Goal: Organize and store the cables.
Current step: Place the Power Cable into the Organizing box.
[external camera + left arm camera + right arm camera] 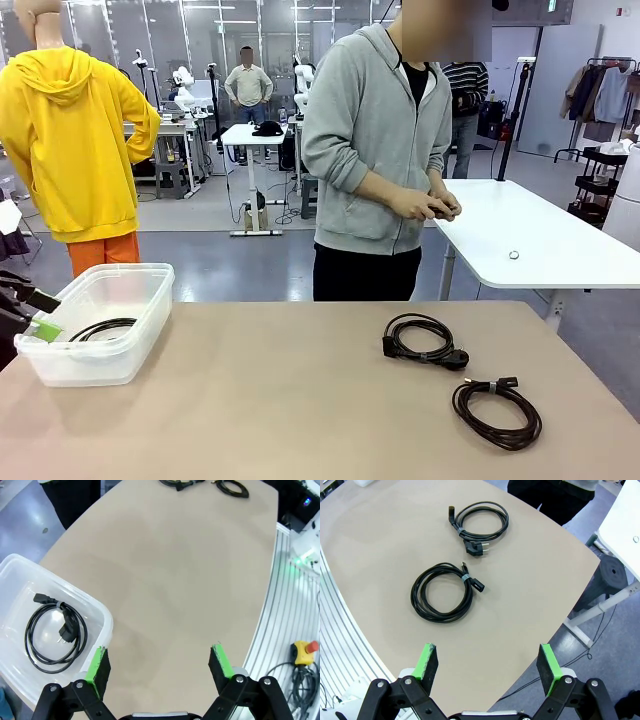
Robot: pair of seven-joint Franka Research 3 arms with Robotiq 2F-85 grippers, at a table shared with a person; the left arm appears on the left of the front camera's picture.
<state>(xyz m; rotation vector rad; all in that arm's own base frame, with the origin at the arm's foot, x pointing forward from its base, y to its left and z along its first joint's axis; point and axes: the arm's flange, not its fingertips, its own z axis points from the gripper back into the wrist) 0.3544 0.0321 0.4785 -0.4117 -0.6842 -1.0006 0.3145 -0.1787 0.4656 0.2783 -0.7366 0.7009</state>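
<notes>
Left pincer [159, 655] released beside clear bin [107, 620], coiled cable [65, 630] inside. Right pincer [487, 652] released above nearer coil [466, 577], farther coil [461, 530] beyond, both on surface [530, 595]. Person's hands [435, 207] hold something dark, possibly plug.

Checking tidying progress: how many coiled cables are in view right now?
3. One cable lies in the clear bin; on the table's right side lie a farther cable and a nearer cable. The person's hands may hide another.

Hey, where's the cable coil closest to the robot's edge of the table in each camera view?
Front view: the near cable coil lies lower right on the table.
Left wrist view: top edge, right of centre.
Right wrist view: centre left.
Shared landmark: the second loose coil, lying right beside it.
</notes>
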